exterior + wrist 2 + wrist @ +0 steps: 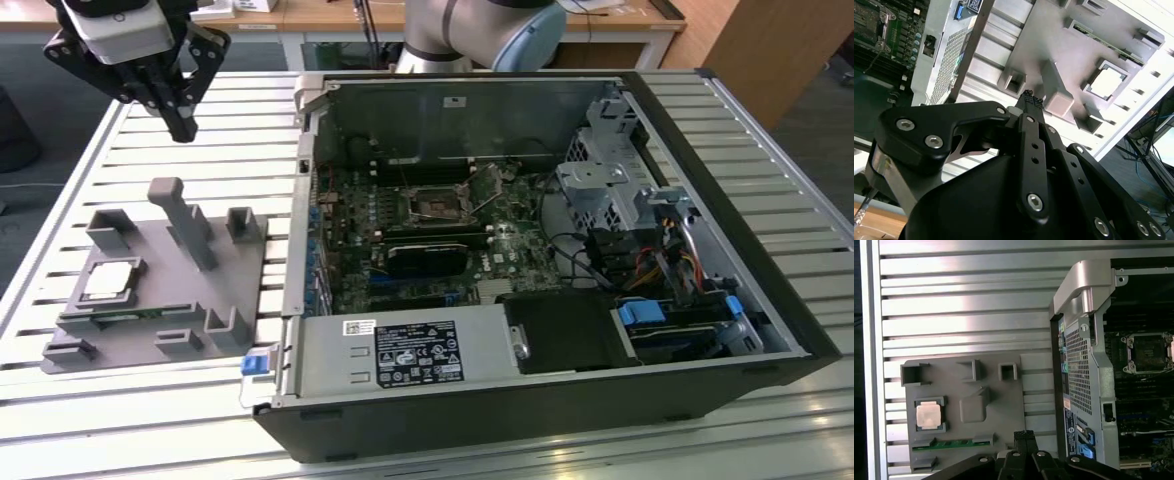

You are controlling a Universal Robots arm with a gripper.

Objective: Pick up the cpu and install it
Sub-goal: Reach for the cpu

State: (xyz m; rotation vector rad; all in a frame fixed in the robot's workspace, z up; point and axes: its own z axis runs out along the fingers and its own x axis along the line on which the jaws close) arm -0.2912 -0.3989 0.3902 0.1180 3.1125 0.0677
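"Hanging at twelve o'clock from the grey tray [147, 250] in the exterior view, high over the tabletop [134, 410]. Closed or parted, that pincer [179, 129]?"

"Closed tip to tip, clamped on nothing. Well apart from the cpu [110, 280]."

"And found where?"

"Lying flat, silvery face up, in a framed pocket toward nine o'clock on the tray, just beside the green memory stick [949, 444] at six o'clock of it. Not yet in the motherboard socket [434, 205], off toward three o'clock inside the open computer case [561, 410]."

"Handling like what?"

"Probably light, thin and stiff. Slick on the metal top, likely delicate underneath, so no pressing down on the face. Best taken by two opposite edges along the tan rim, wherever the pocket's frame leaves room. Squeezing gently, lifting straight and keeping level; easy to tip or drop otherwise."
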